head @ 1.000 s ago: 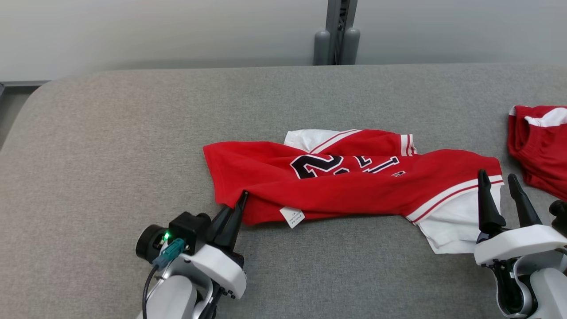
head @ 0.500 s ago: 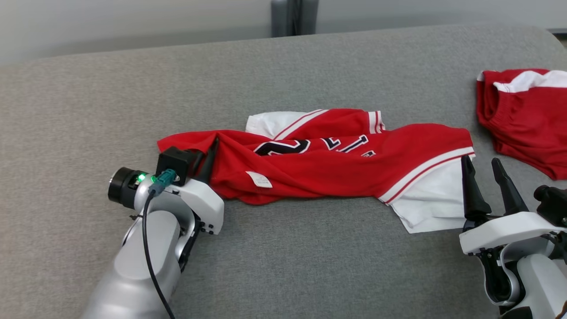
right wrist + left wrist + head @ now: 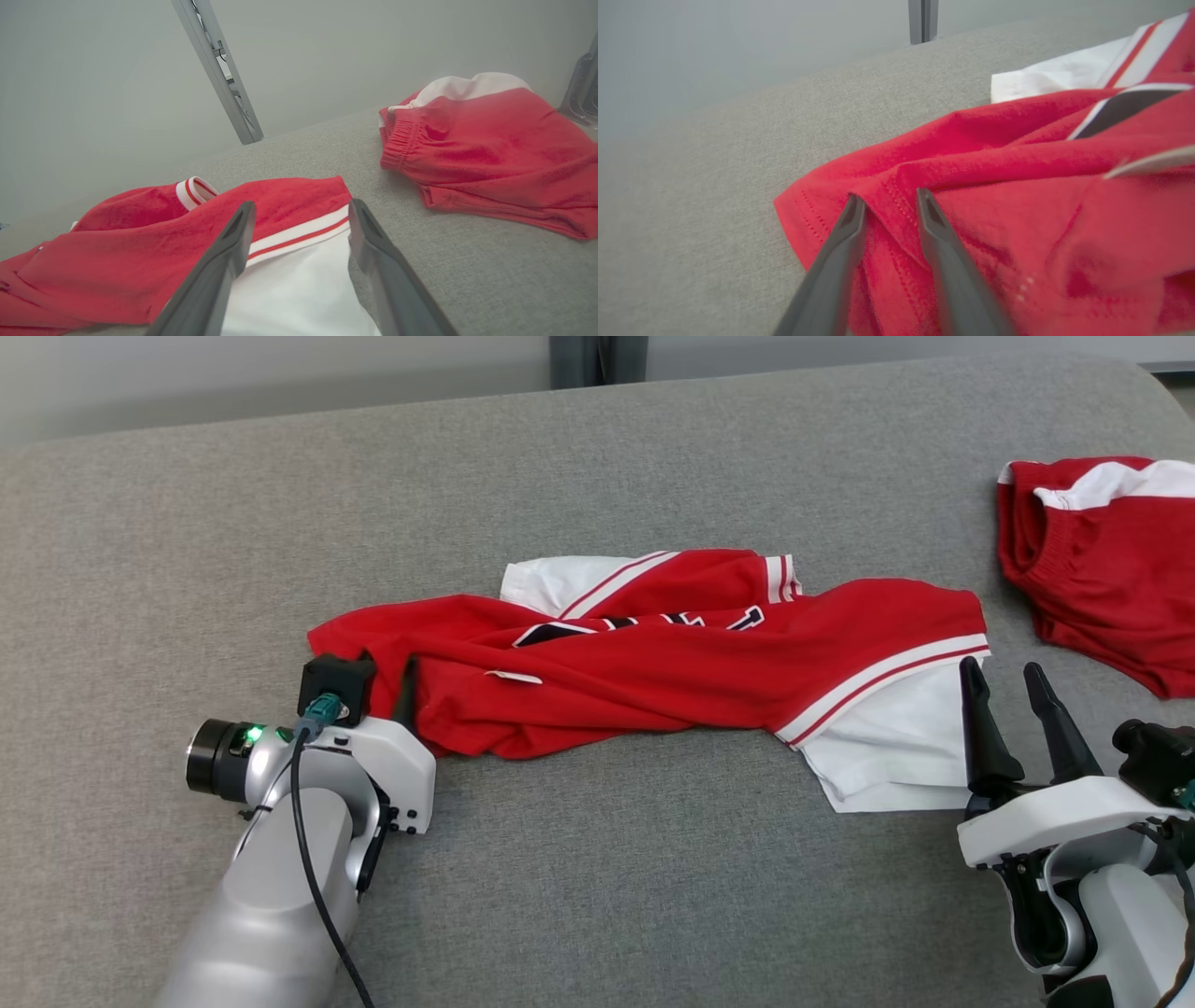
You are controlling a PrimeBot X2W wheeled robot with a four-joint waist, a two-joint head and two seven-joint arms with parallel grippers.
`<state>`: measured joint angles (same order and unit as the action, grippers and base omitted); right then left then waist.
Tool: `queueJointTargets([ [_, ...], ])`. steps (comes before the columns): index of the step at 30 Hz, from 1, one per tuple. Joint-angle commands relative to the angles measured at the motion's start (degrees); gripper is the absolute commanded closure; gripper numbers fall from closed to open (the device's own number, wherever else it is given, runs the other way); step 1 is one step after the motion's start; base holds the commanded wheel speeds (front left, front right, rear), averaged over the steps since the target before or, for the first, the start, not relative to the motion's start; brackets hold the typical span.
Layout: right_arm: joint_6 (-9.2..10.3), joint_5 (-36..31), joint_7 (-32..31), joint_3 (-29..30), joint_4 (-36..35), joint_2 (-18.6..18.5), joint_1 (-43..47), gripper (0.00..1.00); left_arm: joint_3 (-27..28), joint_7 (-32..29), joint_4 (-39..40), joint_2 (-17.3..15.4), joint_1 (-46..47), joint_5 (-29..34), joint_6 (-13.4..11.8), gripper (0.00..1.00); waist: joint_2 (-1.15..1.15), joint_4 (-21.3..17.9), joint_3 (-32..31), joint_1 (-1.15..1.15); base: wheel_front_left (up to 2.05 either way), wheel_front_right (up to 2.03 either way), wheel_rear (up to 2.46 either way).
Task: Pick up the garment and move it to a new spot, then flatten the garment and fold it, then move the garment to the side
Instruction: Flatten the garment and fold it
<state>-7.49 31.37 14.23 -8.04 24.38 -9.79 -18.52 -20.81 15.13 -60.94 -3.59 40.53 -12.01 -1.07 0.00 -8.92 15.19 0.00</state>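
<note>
The garment [image 3: 672, 663], a red jersey with white panels and striped trim, lies crumpled in a long band across the middle of the grey fabric worktop [image 3: 597, 896]. From the head view I get its whole length, with a white label on the front fold. I cannot judge the left gripper [image 3: 887, 201] there, because the wrist camera block covers one of its fingers. My left wrist view settles it: the two fingers are parted and lie on the red cloth at the garment's left end, a stitched hem fold running between them, not pinched. The right gripper [image 3: 301, 212] is at the other end, its fingers spread wide and grasping nothing, their tips over the edge of the white panel just below the striped band. Its wrist view also gives me the gathered elastic waistband of a second red garment [image 3: 490, 149], well apart to the right, and a slanted metal post [image 3: 219, 74] behind the worktop.
</note>
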Motion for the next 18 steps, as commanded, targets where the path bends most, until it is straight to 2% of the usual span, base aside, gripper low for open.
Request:
queueJointTargets([
  [1,-0.02,-0.06,0.54,-0.06,0.1,-0.28,-0.52,0.0,0.32,0.02,0.68,-0.24,0.56,-0.14,-0.11,0.0,0.0,0.39,-0.29,0.0,0.0,0.0,0.0],
  [10,-0.02,0.23,0.58,0.26,0.91,-0.83,0.04,0.0,2.97,0.02,8.39,0.02,-3.43,-0.97,-0.13,0.0,0.0,3.16,-3.33,0.0,0.0,0.0,0.0],
  [16,-0.02,0.15,0.58,1.01,0.85,-1.16,1.01,0.0,5.48,0.02,16.6,0.13,-7.45,-0.54,-0.39,0.0,0.0,5.08,-5.56,0.0,0.0,0.0,0.0],
  [18,-0.02,0.08,0.61,1.21,0.53,-1.25,1.49,0.0,6.94,0.01,22.08,0.23,-10.5,0.04,-0.57,0.0,0.0,6.02,-6.81,0.0,0.0,0.0,0.0],
])
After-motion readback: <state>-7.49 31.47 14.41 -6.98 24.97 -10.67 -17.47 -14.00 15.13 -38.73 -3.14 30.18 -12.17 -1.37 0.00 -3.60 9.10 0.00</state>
